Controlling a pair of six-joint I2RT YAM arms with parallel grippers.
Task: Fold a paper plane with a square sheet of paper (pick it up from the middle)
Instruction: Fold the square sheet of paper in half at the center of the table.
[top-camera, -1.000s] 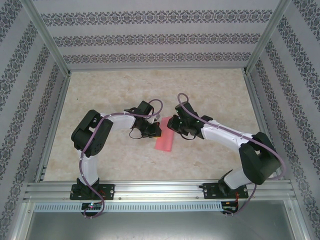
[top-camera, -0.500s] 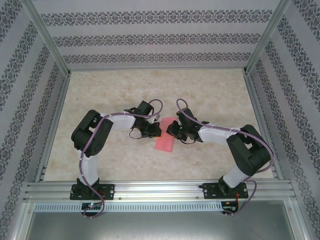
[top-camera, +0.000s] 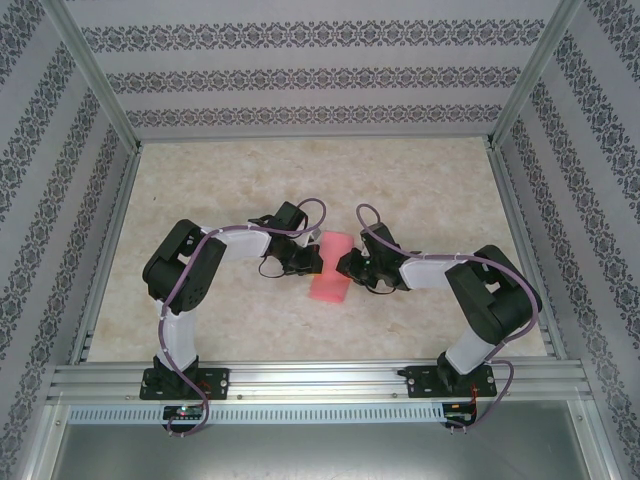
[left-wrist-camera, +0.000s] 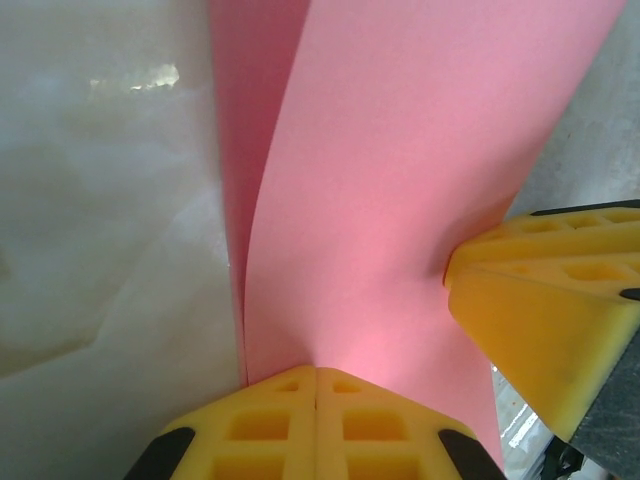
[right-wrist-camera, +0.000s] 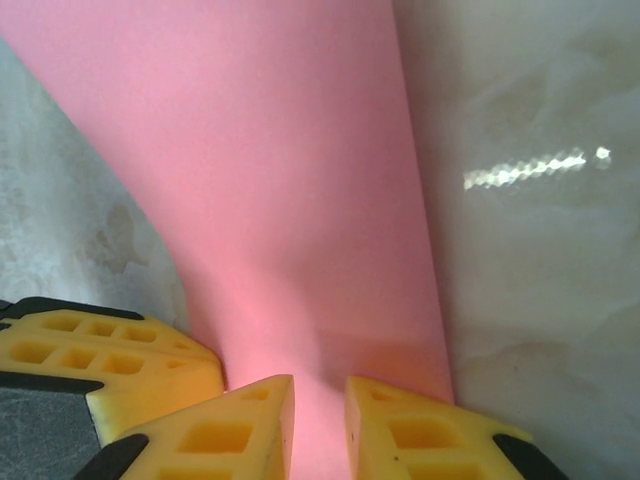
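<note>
Pink sheet (top-camera: 331, 268) lies mid-worktop (top-camera: 230, 190) between the two arms. It's folded into a narrow oblong, long axis running near to far and slightly tilted.

Left pincer (top-camera: 308, 262) comes in from the sheet's left side. In the left wrist view it (left-wrist-camera: 317, 372) is clenched with the yellow tips meeting flush. The top layer of the sheet (left-wrist-camera: 400, 180) curves up off the lower layer and runs straight into the closed tips, so it looks pinched there. The lower layer stays flat on the marble-look worktop (left-wrist-camera: 100, 200), with its edge visible to the left of the raised flap.

Right pincer (top-camera: 347, 268) sits at the sheet's right side, opposite the left one and very close to it. In the right wrist view it (right-wrist-camera: 320, 390) has a narrow gap between the tips, with the pink sheet (right-wrist-camera: 280, 180) showing through the gap. It isn't clamped. I can't tell if the tips touch the paper.

Each wrist view catches a finger of the other pincer: the right one's (left-wrist-camera: 545, 300) beside the flap, and the left one's (right-wrist-camera: 110, 355) at the lower left. The tips are near each other; I can't tell if they touch.
</note>
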